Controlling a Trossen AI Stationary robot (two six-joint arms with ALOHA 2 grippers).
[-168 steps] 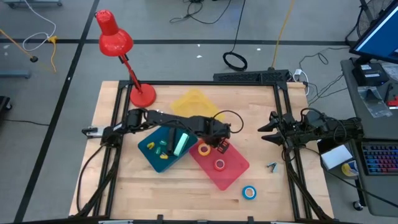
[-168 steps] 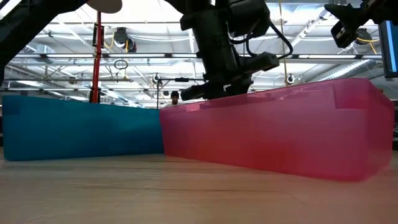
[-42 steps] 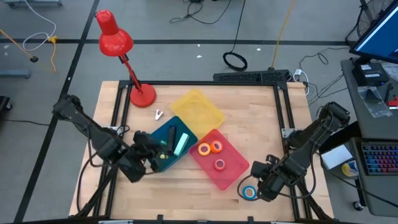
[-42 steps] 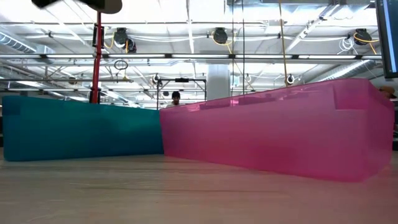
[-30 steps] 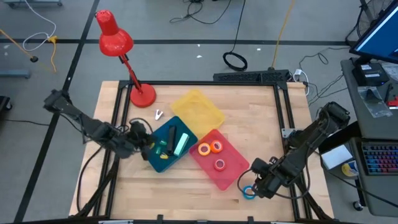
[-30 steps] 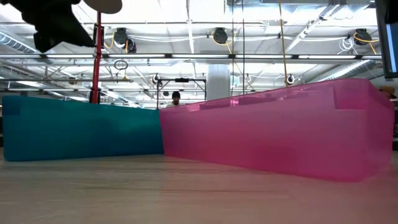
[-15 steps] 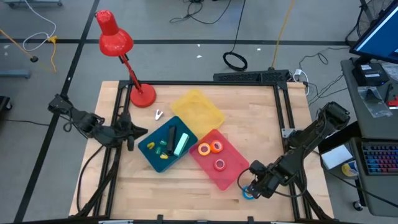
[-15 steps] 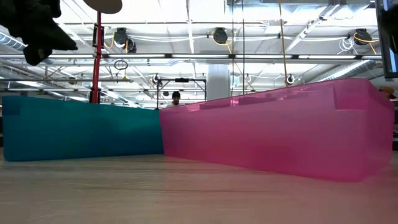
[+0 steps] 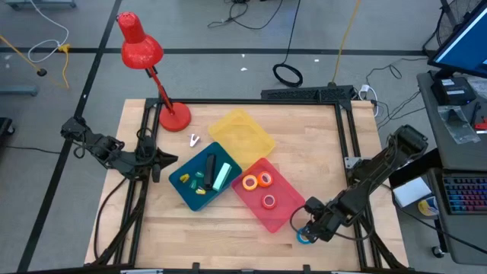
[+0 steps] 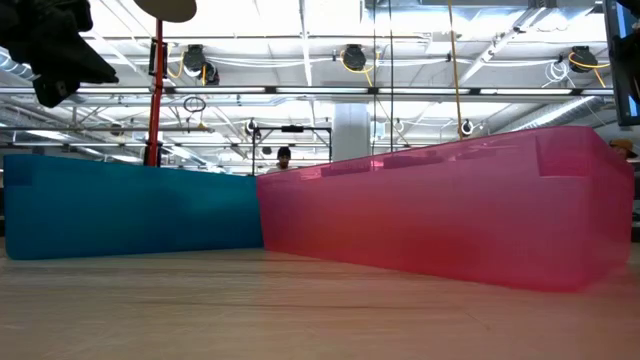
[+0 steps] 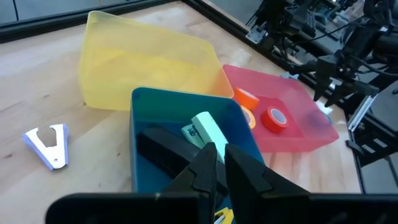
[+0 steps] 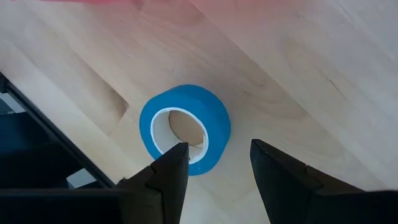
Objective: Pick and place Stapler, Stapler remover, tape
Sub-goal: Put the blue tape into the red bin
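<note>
A blue tape roll [image 12: 185, 127] lies flat on the wood by the table's near right part [image 9: 303, 237]. My right gripper [image 12: 217, 165] hangs open just over it, one finger at its rim and the other beside it. Orange [image 9: 264, 180], yellow [image 9: 249, 183] and red [image 9: 268, 201] rolls lie in the pink tray [image 9: 283, 215]. A black stapler [image 11: 168, 149] and a mint-green one [image 11: 208, 129] lie in the teal tray [image 9: 183, 186]. The white staple remover [image 9: 194, 140] lies on the table. My left gripper [image 9: 164, 158] is shut, left of the teal tray.
An empty-looking yellow tray [image 9: 241, 133] sits behind the teal one. A red desk lamp [image 9: 173, 116] stands at the far left corner. Black frame rails [image 9: 346, 160] run along the table's sides. In the low view the teal [image 10: 130, 205] and pink [image 10: 450, 210] tray walls fill the middle.
My left gripper has drawn back from the pink tray's far end toward the table's left edge and a little farther away. My right gripper has come well nearer and down over the blue roll. The trays and rolls have stayed put.
</note>
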